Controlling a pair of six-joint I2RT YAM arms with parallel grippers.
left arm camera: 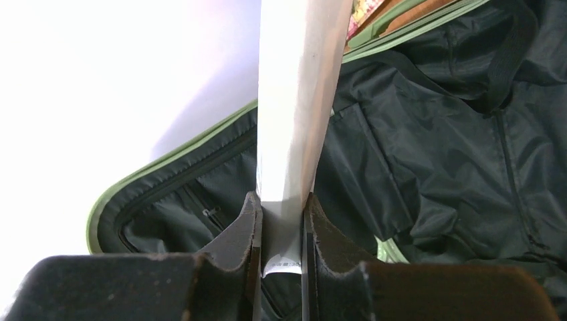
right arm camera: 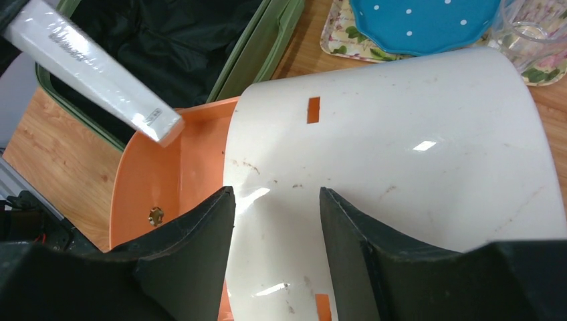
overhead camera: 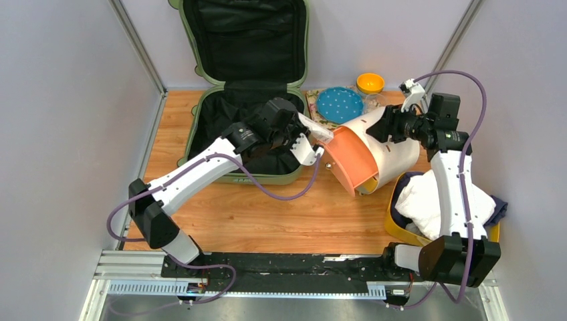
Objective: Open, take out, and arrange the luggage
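At 4 o'clock on the table, a yellow tray holding cloth is seen. Toward 2 o'clock, the right gripper is set over the cream shell of a tipped drawer box, its jaws spread wide with nothing gripped. A flat white packet is pinched between the closed jaws of the left gripper over the right rim of the luggage, which lies open at 11 o'clock, lid raised.
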